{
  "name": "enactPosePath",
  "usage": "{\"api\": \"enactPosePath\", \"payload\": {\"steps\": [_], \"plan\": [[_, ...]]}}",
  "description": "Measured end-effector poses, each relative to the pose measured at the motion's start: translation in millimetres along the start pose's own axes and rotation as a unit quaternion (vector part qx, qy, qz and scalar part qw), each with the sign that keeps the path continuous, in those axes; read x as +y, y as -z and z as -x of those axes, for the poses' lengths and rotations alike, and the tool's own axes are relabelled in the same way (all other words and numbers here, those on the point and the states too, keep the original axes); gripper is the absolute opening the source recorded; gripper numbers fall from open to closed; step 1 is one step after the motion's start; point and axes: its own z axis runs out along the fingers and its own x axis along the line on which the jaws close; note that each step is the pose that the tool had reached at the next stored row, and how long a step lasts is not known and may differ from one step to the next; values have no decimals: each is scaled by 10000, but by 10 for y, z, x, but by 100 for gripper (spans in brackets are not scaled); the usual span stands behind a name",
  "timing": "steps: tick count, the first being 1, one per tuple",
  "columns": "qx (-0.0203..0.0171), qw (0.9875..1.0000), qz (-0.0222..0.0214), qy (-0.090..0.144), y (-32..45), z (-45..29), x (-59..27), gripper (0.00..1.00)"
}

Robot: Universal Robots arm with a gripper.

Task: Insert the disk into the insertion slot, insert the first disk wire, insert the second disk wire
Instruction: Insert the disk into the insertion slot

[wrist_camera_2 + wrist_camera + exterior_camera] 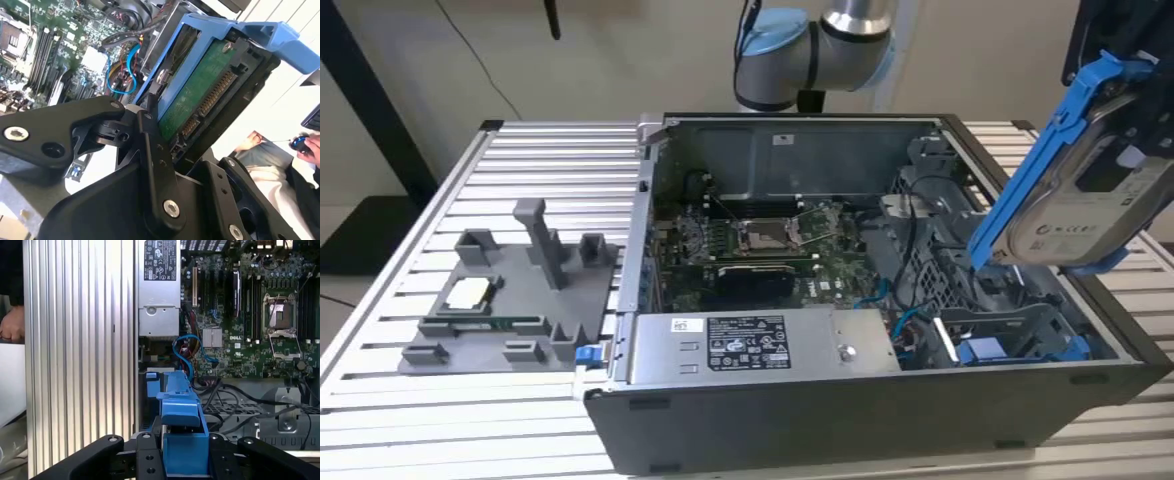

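Ribbed metal tabletop (520,160) carried an open computer case (854,425) and, toward its edge at the exterior view's left, a grey parts fixture (507,300). The tool (184,452) was clamped on the disk (1083,215), black fingers (149,460) pressing both sides of its blue carrier. The disk hung tilted above the case's end at the exterior view's right, clear of the drive bay (1007,345) below.

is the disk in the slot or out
Out. The gripper holds the disk tilted in the air above the open case.
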Motion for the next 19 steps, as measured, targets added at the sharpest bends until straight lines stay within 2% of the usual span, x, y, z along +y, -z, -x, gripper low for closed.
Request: {"api": "enactPosePath", "payload": {"steps": [19], "plan": [[0,10000,-30,0,-190,1,-7,33]]}}
